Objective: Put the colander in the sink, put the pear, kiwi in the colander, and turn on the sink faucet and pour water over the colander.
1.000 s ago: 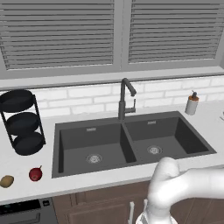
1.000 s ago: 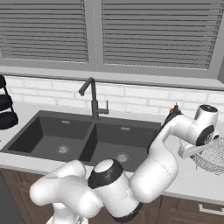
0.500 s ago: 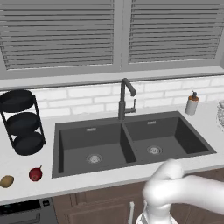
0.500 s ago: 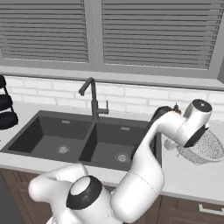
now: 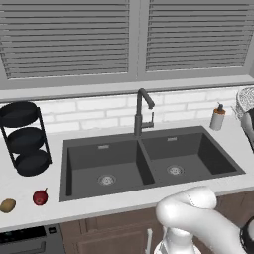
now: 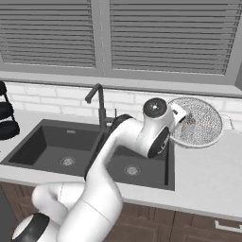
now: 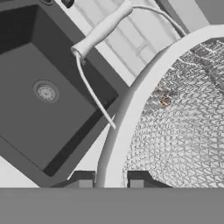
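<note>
I hold the colander (image 6: 196, 122) by its rim in the jaws, lifted off the bench (image 6: 208, 175), right of the sink (image 6: 56, 146). Both basins lie open.

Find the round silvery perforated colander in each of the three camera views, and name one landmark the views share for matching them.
Left base view: the round silvery perforated colander sits at the right edge, above the counter, cut off by the frame.
Right base view: right of centre, tilted, lifted beside the end effector.
Hand view: its rim and mesh fill the right half.
Shared landmark: the dark grey double-basin sink.
</note>
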{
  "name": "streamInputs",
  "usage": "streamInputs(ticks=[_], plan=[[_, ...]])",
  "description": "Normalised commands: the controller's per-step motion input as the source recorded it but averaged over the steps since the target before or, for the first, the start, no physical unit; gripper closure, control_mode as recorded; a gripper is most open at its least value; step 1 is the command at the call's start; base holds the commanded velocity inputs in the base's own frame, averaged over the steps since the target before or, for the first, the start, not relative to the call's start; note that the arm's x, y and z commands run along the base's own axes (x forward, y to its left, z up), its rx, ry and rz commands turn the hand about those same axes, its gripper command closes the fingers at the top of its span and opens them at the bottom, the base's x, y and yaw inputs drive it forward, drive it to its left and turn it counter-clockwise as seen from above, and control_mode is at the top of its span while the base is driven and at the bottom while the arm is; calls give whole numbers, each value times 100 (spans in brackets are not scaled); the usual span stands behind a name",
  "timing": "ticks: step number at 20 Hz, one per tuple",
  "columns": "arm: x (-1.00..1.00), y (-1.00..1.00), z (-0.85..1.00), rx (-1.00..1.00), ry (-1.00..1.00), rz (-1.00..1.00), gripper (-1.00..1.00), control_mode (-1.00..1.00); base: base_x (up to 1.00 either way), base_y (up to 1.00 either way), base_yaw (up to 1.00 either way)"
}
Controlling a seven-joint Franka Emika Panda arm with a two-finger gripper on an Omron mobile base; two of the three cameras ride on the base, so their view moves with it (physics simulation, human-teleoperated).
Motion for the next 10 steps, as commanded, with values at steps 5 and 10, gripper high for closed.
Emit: streamInputs(ticks=[5,10], plan=[[-18,100,83,-28,-7,0,100,-100,0,0,0],[-11,100,97,-23,0,0,100,-100,0,0,0]])
